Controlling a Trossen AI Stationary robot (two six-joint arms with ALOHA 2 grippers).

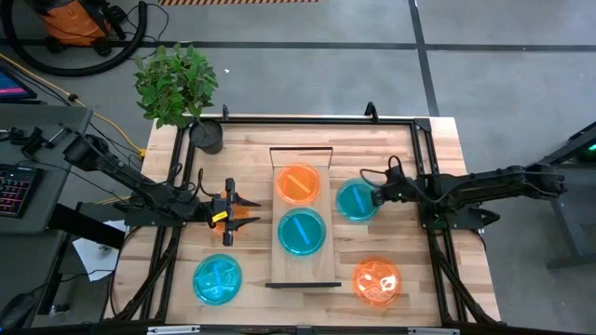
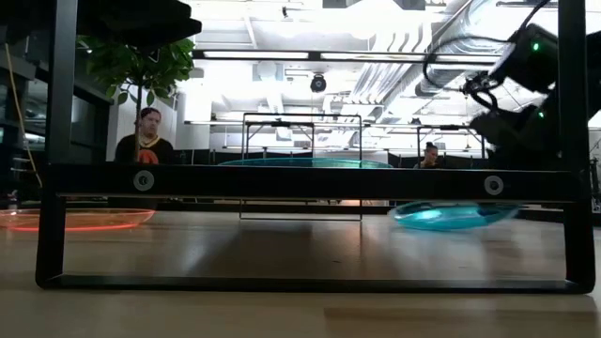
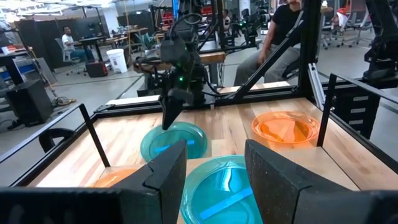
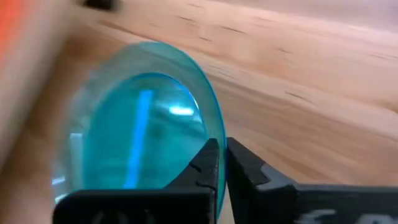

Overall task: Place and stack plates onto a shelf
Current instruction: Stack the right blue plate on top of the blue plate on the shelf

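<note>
Though rim-pinched, right end effector (image 4: 222, 163) hides cyan plate (image 4: 137, 134) edge (partly).

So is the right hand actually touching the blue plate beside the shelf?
Touching. In the right wrist view the right hand has its two fingers closed on the rim of the blue plate, the edge pinched between them.

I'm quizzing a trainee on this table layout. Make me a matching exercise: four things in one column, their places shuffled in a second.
1. orange plate
2. cyan plate
3. plant pot
4. left gripper

A. pinched at its rim by the right gripper
B. lying on the shelf
C. open, beside the shelf's left edge
D. table's far left corner

Pairs: 1-B, 2-A, 3-D, 4-C
</note>
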